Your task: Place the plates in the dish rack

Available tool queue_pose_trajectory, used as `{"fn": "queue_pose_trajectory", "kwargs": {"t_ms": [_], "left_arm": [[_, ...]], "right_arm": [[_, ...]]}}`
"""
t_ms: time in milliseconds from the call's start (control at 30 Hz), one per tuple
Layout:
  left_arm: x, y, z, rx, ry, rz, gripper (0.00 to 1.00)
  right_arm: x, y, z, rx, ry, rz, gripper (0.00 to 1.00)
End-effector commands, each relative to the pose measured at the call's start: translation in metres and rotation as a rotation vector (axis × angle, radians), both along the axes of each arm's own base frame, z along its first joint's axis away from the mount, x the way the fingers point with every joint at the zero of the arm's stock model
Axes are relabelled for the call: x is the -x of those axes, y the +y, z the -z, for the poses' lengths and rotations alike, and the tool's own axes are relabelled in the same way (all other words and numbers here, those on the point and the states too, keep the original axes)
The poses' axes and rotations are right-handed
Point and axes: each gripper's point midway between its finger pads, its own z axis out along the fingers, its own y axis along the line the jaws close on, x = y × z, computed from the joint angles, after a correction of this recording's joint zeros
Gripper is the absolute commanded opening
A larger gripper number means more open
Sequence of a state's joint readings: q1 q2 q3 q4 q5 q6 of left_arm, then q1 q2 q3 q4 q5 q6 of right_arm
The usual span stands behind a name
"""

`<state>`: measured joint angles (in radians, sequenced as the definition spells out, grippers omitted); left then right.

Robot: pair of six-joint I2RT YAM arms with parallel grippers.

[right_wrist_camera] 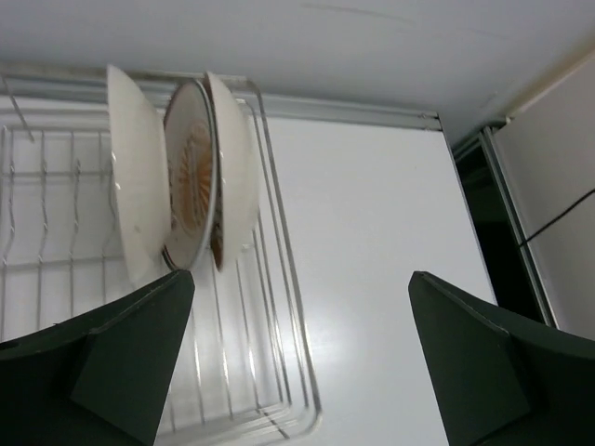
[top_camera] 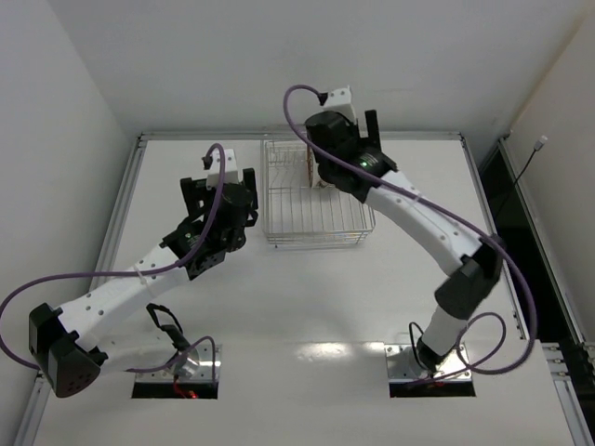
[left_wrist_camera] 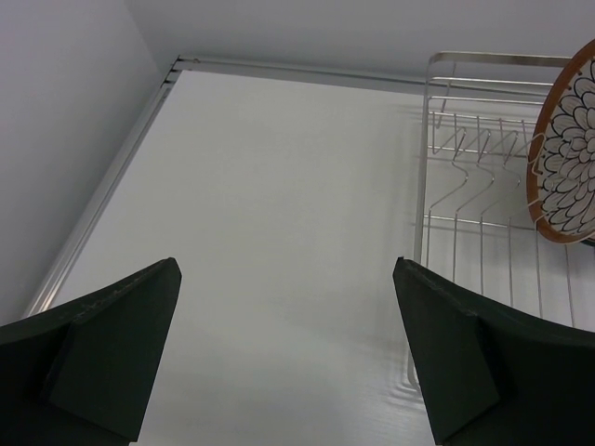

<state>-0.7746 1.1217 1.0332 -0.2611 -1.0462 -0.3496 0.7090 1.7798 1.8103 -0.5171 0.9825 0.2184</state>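
The silver wire dish rack (top_camera: 316, 212) stands at the back middle of the table. Three plates stand upright side by side in its slots in the right wrist view: a white-backed one (right_wrist_camera: 138, 177), the orange-striped one (right_wrist_camera: 191, 172) and another white-backed one (right_wrist_camera: 232, 158). From above, only a brown plate edge (top_camera: 310, 169) shows beside my right arm. The left wrist view shows the rack (left_wrist_camera: 479, 200) and one mosaic plate (left_wrist_camera: 562, 149). My left gripper (top_camera: 220, 189) (left_wrist_camera: 286, 269) is open and empty, left of the rack. My right gripper (top_camera: 346, 139) (right_wrist_camera: 301, 279) is open and empty above the rack's right side.
A metal rail (top_camera: 121, 200) runs along the table's left edge and another along the back (top_camera: 418, 136). A dark gap (right_wrist_camera: 483, 214) lies beyond the right edge. Purple cables (top_camera: 56, 283) loop from both arms.
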Motion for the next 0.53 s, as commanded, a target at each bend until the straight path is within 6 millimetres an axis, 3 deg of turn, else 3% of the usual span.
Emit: {"fn": "queue_pose_trajectory", "kwargs": {"t_ms": [0,33,100,133,200,233,267,300,500], "left_arm": [[0.003,0.001,-0.025,0.068,-0.064,-0.008,1.0],[0.004,0.001,-0.028,0.077,-0.068,0.002,1.0],[0.003,0.0,-0.028,0.085,-0.071,0.001,1.0],[0.003,-0.003,-0.025,0.084,-0.059,0.024,1.0],[0.003,-0.007,-0.025,0.1,-0.058,0.04,1.0],[0.002,-0.007,-0.027,0.098,-0.064,0.042,1.0],[0.001,-0.009,-0.024,0.092,-0.057,0.042,1.0],[0.0,-0.008,-0.022,0.083,-0.053,0.03,1.0],[0.0,-0.006,-0.022,0.081,-0.056,0.02,1.0]], "right_arm": [[0.033,-0.017,0.016,-0.02,0.086,-0.054,1.0],[0.047,-0.026,0.036,0.009,0.143,-0.056,1.0],[0.066,-0.04,0.042,-0.017,0.156,-0.047,1.0],[0.086,-0.054,0.047,-0.039,0.158,-0.048,1.0],[0.107,-0.063,0.055,-0.118,0.156,-0.058,1.0],[0.12,-0.073,0.074,-0.118,0.18,-0.045,1.0],[0.134,-0.084,0.062,-0.168,0.134,-0.044,1.0],[0.143,-0.091,0.078,-0.155,0.15,-0.041,1.0],[0.164,-0.131,0.09,-0.069,0.178,0.063,1.0]]}}
